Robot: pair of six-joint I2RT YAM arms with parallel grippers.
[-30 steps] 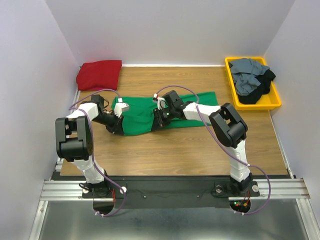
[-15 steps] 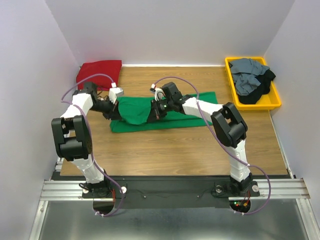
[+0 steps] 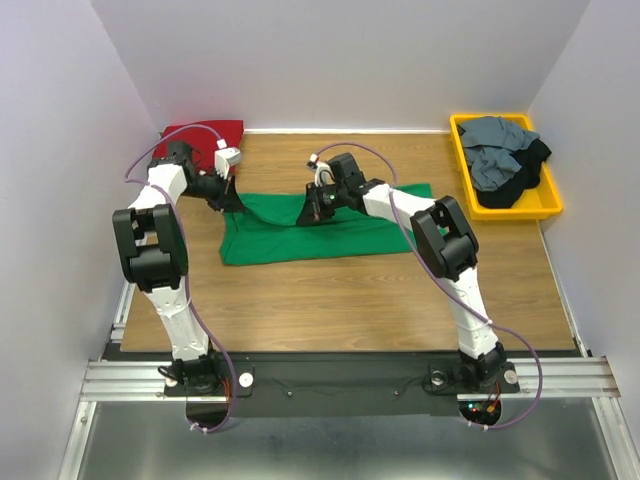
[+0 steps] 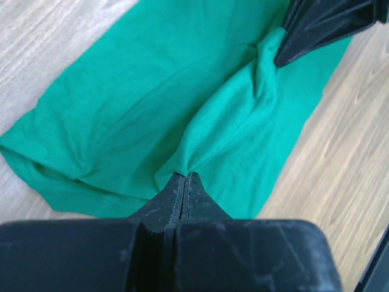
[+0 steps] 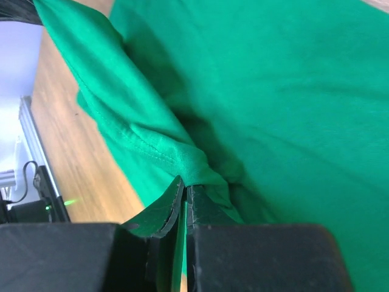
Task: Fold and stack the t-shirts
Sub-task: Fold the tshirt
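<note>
- Wooden tabletop [image 3: 400, 300]: walls on 3 sides, both arm bases at the near edge.
- Left arm [image 3: 150, 250] runs up the left side, its wrist bent to the right. Right arm [image 3: 440, 235] reaches far and left, toward the centre.
- Green t-shirt [image 3: 330, 238]: on the tabletop in the far half, left of centre, spread as a long band running left to right. The near part lies flat. The far-left part is raised into a ridge strung between the 2 hands.
- Yellow tray [image 3: 463, 165]: far right corner, well apart from the green t-shirt. It holds a crumpled grey t-shirt [image 3: 495, 150] lying on a black t-shirt [image 3: 510, 192].
- Dark red t-shirt [image 3: 228, 130]: folded, far left corner, partly hidden behind the left arm. It is near the green t-shirt but not touching it.
- Left hand [image 3: 238, 203]: at the green t-shirt's left end. In the left wrist view its fingers are pressed together on a pinch of green cloth. A hemmed fold runs from that pinch up to the other hand at the top right.
- Right hand [image 3: 309, 213]: over the band, a little left of its middle. In the right wrist view its fingers are closed to a slit, gripping a bunched hem of the green t-shirt.
</note>
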